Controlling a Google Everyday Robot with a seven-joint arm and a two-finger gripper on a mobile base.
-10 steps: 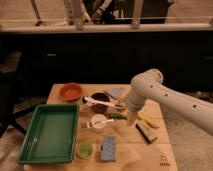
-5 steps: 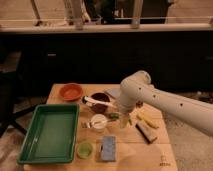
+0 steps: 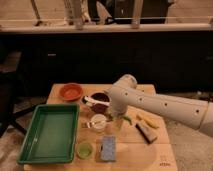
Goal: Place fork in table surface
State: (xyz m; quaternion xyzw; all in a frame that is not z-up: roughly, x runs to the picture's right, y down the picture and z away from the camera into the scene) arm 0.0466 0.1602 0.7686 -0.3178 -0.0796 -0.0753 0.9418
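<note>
My claw (image 3: 116, 120) hung at three o'clock of the white cup (image 3: 99, 121), grip impossible to tell; I judged the fork (image 3: 90, 123) at its rim needed grasping, then setting on the bench (image 3: 135, 152).

The arm (image 3: 155, 102) sits further left than a second ago, its rounded elbow now beside the dark bowl (image 3: 100, 101) instead of over the right half of the table surface (image 3: 135, 150). The gripper (image 3: 118, 117) is closer to the white cup (image 3: 98, 121), now just right of it, low over the planks
</note>
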